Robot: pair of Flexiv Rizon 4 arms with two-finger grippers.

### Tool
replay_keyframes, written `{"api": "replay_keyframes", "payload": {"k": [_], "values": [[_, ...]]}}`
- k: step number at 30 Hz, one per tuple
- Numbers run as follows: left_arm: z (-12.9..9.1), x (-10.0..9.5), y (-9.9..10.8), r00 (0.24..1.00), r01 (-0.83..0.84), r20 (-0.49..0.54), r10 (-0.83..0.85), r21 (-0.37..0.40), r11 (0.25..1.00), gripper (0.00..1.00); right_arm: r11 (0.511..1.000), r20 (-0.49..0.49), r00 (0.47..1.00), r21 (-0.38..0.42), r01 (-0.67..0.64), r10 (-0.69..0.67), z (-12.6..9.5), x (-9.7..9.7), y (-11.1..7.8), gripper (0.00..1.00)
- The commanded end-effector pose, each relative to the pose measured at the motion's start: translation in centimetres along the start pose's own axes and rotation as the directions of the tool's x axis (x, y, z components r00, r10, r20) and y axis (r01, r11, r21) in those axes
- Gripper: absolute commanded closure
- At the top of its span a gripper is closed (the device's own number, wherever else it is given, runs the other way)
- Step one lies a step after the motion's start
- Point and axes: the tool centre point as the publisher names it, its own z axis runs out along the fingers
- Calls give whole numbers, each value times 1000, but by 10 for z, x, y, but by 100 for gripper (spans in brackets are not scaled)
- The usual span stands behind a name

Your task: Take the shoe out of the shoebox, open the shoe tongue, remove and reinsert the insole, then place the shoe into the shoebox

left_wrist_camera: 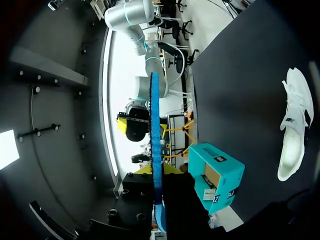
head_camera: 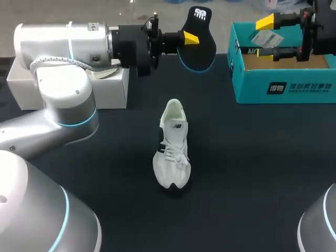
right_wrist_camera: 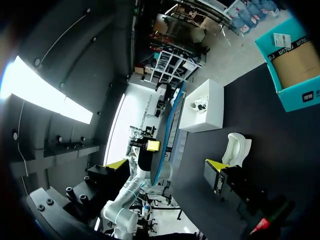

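White box (head_camera: 31,86) far left, under the left arm. Left gripper (head_camera: 189,39) pinches the insole (head_camera: 199,50), up over the back of the desk (head_camera: 252,173). Shoe (head_camera: 172,147) lies mid-desk, heel away, well apart from the insole. For reinsert I'd feed it toe-end first; laces could snag. Shoebox (head_camera: 283,89) right; right gripper (head_camera: 270,38) over it, spread, empty, could steady the shoe.

White shoe (head_camera: 172,152), black insole (head_camera: 203,44) edged blue, teal shoebox (head_camera: 283,90), black table (head_camera: 252,173)

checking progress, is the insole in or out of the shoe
Out: the left end effector grips the insole in the air, apart from the shoe.
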Motion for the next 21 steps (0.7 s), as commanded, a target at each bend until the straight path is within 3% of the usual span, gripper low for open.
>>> {"api": "replay_keyframes", "payload": {"k": [1, 3, 6, 8, 10, 13, 21], "values": [[1, -1, 1, 1000, 0, -4, 0, 2, 1000, 100, 1000, 1, 1000, 2, -1, 1, 2, 0, 1, 0], [1, -1, 1, 1000, 0, -4, 0, 2, 1000, 100, 1000, 1, 1000, 2, -1, 1, 2, 0, 1, 0], [3, -5, -2, 978, 209, -2, -209, 18, 978, 100, 1000, 1, 1000, 2, -1, 1, 2, 0, 1, 0], [4, -11, -4, 885, 464, -54, -463, 6, 886, 100, 1000, 1, 1000, 2, -1, 1, 2, 0, 1, 0], [4, -13, -11, 720, 682, -164, -675, -12, 731, 100, 1000, 1, 1000, 2, -1, 1, 2, 0, 1, 0], [4, -26, -15, 694, 717, -145, -705, 52, 695, 100, 1000, 1, 1000, 2, -1, 1, 2, 0, 1, 0], [4, -26, -15, 694, 717, -145, -705, 52, 695, 100, 1000, 1, 1000, 2, -1, 1, 2, 0, 1, 0]]}}
